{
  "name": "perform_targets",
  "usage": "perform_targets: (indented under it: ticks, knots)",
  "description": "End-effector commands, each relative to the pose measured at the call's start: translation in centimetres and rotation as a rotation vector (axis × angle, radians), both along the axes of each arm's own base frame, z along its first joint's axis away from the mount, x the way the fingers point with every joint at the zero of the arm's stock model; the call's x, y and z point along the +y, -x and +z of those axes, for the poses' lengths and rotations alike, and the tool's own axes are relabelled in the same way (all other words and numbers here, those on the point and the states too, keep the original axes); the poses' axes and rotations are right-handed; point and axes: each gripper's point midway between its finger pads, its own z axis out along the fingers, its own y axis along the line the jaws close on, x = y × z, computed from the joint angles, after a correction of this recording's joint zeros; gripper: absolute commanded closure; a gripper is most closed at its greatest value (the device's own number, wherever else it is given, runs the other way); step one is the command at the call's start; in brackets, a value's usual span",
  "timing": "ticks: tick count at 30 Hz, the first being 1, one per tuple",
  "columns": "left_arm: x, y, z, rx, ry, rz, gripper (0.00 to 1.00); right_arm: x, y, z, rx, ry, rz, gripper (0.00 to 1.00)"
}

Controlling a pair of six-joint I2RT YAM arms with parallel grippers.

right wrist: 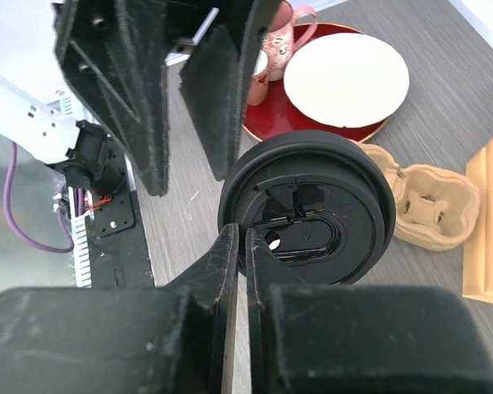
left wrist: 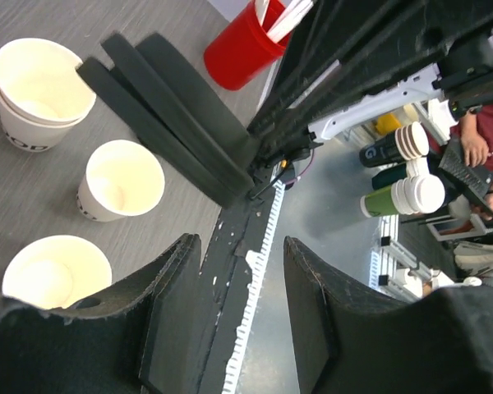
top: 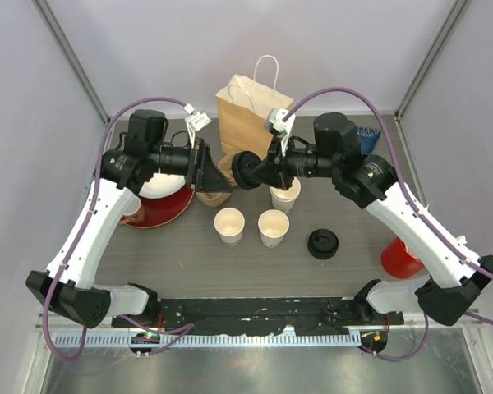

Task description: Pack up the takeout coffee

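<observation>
Cups of white paper, lidless and upright around mid-worktop: far cup close by the right gripper, left cup and middle cup side by side toward the near edge. Pinches nested black sip lids by their rims between the right fingers, off the surface. Holds the left gripper spread and empty over a pulp cup carrier toward the far edge. Stack of black lids right of the cups; brown paper bag at the far edge.
</observation>
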Motion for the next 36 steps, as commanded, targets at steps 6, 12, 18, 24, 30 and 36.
perform_targets:
  ticks: [6, 12, 18, 24, 30, 36]
  knots:
    - [-0.5, -0.1, 1.9, -0.032, 0.080, -0.019, 0.53, 0.8, 1.6, 2.1, -0.079, -0.069, 0.099, 0.99]
    - [-0.5, -1.3, 1.2, -0.046, 0.063, 0.016, 0.57, 0.8, 1.9, 2.0, -0.080, -0.069, 0.113, 0.99]
    - [-0.6, -1.5, 1.3, -0.054, 0.071, 0.013, 0.80, 0.8, 2.0, 1.8, -0.080, -0.068, 0.118, 0.99]
    - [-0.6, -1.4, 0.9, -0.046, 0.070, 0.010, 1.00, 0.7, 2.0, 1.5, -0.077, -0.062, 0.116, 0.99]
    - [-0.5, -1.8, 0.4, -0.041, 0.058, 0.028, 1.00, 0.5, 1.5, 1.1, -0.084, -0.053, 0.086, 0.99]
    - [-0.1, -2.8, -0.7, -0.055, 0.020, 0.080, 1.00, 0.1, 0.7, 0.4, -0.076, -0.030, 0.027, 0.99]
